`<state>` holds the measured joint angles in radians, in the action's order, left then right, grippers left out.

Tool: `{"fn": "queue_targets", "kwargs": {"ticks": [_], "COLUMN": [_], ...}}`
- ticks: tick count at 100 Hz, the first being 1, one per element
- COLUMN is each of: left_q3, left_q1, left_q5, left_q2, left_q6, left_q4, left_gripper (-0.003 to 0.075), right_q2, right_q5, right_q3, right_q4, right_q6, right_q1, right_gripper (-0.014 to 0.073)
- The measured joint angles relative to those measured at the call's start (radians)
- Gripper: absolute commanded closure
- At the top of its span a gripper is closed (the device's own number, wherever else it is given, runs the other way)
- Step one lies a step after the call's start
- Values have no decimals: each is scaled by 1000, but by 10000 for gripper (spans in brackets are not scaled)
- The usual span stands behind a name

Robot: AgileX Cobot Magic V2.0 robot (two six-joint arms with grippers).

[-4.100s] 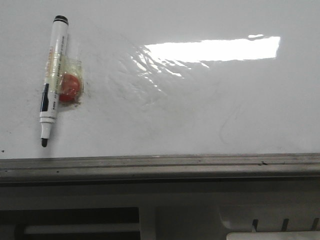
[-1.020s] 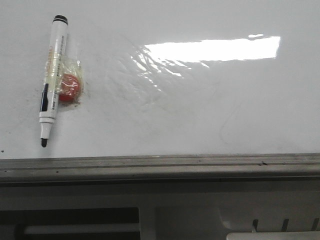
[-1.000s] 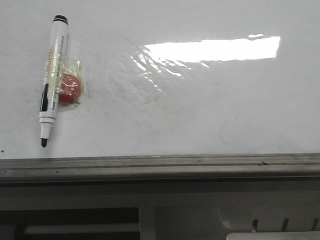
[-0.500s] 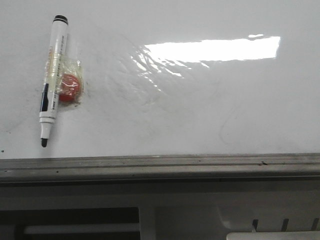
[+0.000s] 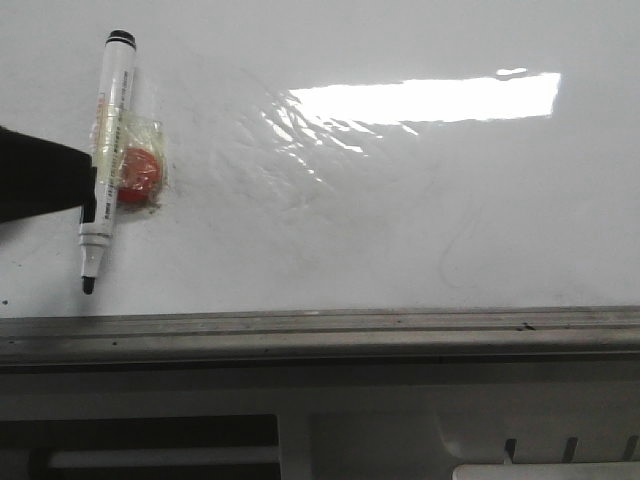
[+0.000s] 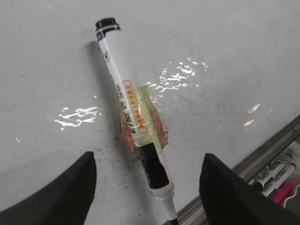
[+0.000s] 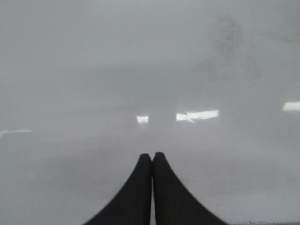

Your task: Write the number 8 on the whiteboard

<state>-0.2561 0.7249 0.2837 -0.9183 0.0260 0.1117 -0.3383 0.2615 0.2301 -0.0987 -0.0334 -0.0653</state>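
The whiteboard [image 5: 420, 220] is glossy white with glare and faint smudges; no number 8 shows on it. A white marker [image 5: 105, 150] with a black cap end and black tip lies on the board at the left, taped to a red magnet [image 5: 140, 172]. One dark finger [image 5: 40, 182] of my left gripper reaches in from the left edge, next to the marker. In the left wrist view my left gripper [image 6: 149, 159] is open, its jaws on either side of the marker's [image 6: 123, 75] tip end, apart from it. My right gripper [image 7: 152, 155] is shut and empty over bare board [image 7: 140, 70].
A grey metal edge rail [image 5: 320, 325] runs along the board's near edge. Below it is a grey panel with dark slots [image 5: 400, 430]. Spare markers [image 6: 276, 173] lie beyond the rail in the left wrist view.
The dark finger of my left gripper has come into the front view from the left edge, up to the marker. The marker and magnet have not moved.
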Motion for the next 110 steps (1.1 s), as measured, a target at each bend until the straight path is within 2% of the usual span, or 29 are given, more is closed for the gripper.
{"fn": "queue_targets", "kwargs": {"ticks": [32,39,49,66,90,102,110], "left_q3": [-2,-2,-8,-10,-10,-21,-37], "left_q1": [2,6,6,6,6,6,6], "left_q5": [109,130,144,140,138,117,113], "left_q2": [-128,-146,-167,-183,-185,-176,-165], "left_q6": [13,19,33,38,41,43,45], "left_q4": [9,8,3,7,-11,-87,-173], "left_gripper": [283,316,448,739,741,741,741], "right_q2": [0,0,0,0,-17,-71,-124], "right_q5": [-1,-7,-9,-11,22,132,195], "right_q3": [0,0,0,0,36,88,127], "right_q4": [0,0,0,0,0,0,-6], "right_q6": [0,0,0,0,0,-63,-118], "right_q1": [20,48,89,113,174,271,366], "right_gripper": [657,657,657,657,655,652,587]}}
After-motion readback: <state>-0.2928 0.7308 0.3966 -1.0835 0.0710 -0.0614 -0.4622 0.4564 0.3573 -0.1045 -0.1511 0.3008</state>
